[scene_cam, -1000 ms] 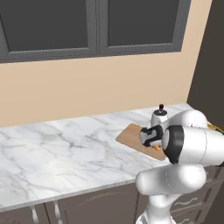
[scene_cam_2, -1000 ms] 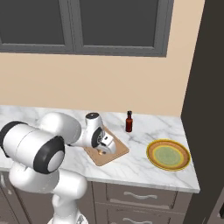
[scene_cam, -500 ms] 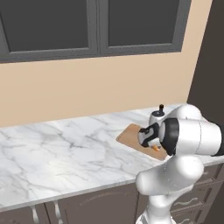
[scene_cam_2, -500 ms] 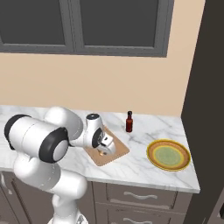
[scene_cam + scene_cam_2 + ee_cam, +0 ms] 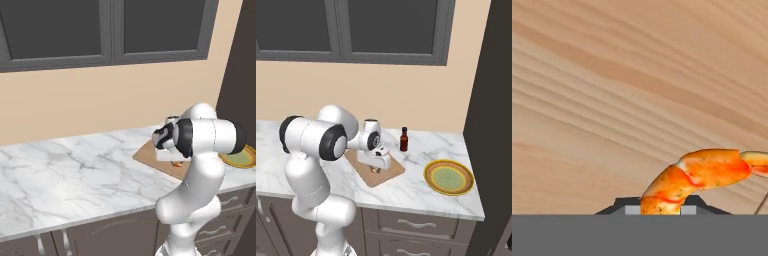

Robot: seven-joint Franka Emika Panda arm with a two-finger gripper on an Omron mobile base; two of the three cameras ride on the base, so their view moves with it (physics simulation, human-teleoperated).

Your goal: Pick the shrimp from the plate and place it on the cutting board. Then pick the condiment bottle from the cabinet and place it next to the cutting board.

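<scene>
My gripper hangs low over the light-brown cutting board, shut on the small orange shrimp. In the hand view the curled shrimp sits between the dark fingertips with the board's wood grain close behind it. From the left base view the shrimp peeks out under the hand above the board. The dark condiment bottle stands upright on the counter just behind the board. The yellow-rimmed plate lies to the right, and the dark cabinet rises beside it.
The marble counter stretches far to the left of the board. Grey glass-fronted wall cupboards hang above. The plate sits partly behind my arm's elbow. Drawers run below the counter's front edge.
My arm's elbow has risen and swung closer to the board. The hand stays low over the board with the shrimp still held.
</scene>
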